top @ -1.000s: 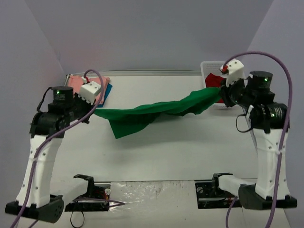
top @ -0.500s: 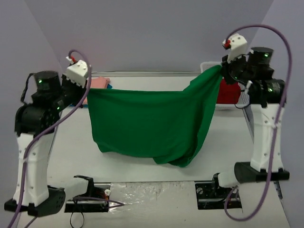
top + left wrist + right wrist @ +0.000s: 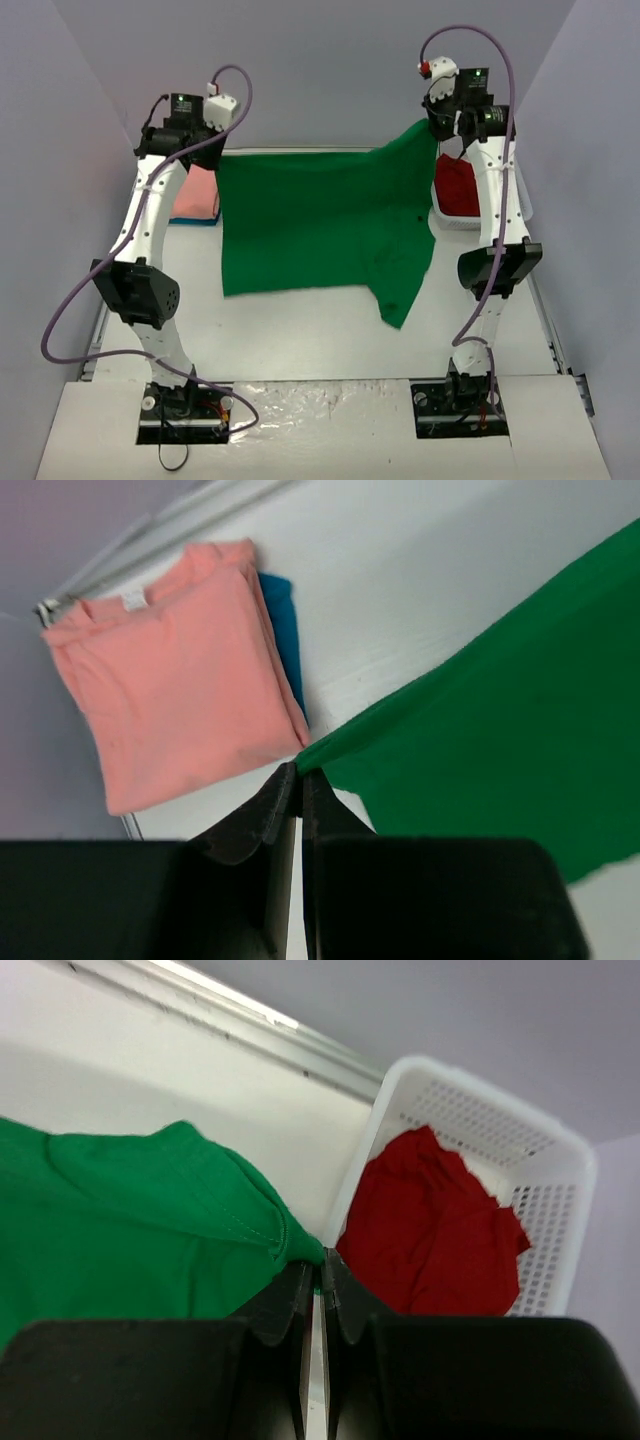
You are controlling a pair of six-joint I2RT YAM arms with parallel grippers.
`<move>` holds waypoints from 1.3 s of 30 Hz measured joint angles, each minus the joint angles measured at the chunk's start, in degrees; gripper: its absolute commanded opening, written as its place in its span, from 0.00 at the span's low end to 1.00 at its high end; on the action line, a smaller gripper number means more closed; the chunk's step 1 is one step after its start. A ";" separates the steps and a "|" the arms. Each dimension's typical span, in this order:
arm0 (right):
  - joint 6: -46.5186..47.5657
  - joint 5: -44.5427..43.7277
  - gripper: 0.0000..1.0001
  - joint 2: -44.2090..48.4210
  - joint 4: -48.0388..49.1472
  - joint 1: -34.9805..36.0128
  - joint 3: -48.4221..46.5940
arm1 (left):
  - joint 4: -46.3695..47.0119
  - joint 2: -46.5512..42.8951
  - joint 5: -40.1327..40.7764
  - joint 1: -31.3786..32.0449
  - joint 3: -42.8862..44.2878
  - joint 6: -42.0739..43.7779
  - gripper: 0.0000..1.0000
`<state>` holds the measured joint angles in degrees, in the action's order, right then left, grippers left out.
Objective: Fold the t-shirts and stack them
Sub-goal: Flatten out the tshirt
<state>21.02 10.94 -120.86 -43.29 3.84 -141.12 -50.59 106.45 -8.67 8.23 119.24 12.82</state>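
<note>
The bright green t-shirt (image 3: 320,225) is spread out over the middle of the table, held up by both far corners. My left gripper (image 3: 215,160) is shut on its left corner (image 3: 330,750). My right gripper (image 3: 437,125) is shut on its right corner (image 3: 300,1248). The green cloth (image 3: 130,1220) fills the left of the right wrist view. A folded salmon-pink shirt (image 3: 170,670) lies on a teal-blue one (image 3: 283,630) at the back left; the pink one shows in the top view (image 3: 195,192). A red shirt (image 3: 430,1230) lies crumpled in the basket, also in the top view (image 3: 458,185).
The white plastic mesh basket (image 3: 560,1160) stands at the back right beside the right arm, its rim in the top view (image 3: 525,215). The table's back edge (image 3: 230,1020) runs just behind both grippers. Grey walls close in the back and sides.
Both arms have risen and reached toward the back of the table, carrying the green shirt with them. The shirt went from a bunched strip to hanging open, and now lies spread farther back.
</note>
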 measured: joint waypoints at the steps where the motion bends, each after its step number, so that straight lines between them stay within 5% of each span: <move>1: 0.00 -0.31 0.00 1.33 0.33 0.76 -0.72 | 0.24 -0.76 0.02 0.00 1.20 -0.07 0.02; 9: -0.20 0.07 0.00 22.49 2.99 2.60 5.57 | 4.63 -22.45 0.85 -0.15 -4.13 -0.74 0.02; 16: -0.44 2.16 0.00 46.51 4.87 2.21 27.36 | 6.88 -42.88 1.95 -0.28 -29.83 -0.26 0.02; 20: -1.46 3.37 0.00 52.70 2.36 1.77 33.42 | 3.02 -46.62 1.79 -0.28 -35.69 -0.31 0.02; 27: -2.73 5.27 0.00 54.71 0.09 -3.72 28.02 | -3.80 -45.59 0.55 -0.26 -21.07 -0.50 0.02; 33: -3.65 4.35 0.00 47.36 1.25 -5.35 16.13 | -3.48 -40.76 0.46 -0.26 -7.13 -0.37 0.02; 39: -3.65 2.36 0.00 32.39 3.69 -5.22 9.18 | 1.38 -34.25 1.27 -0.26 -10.47 0.59 0.02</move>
<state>17.37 13.30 -88.47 -39.59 -1.39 -131.94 -49.21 72.20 -7.40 7.97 108.77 13.41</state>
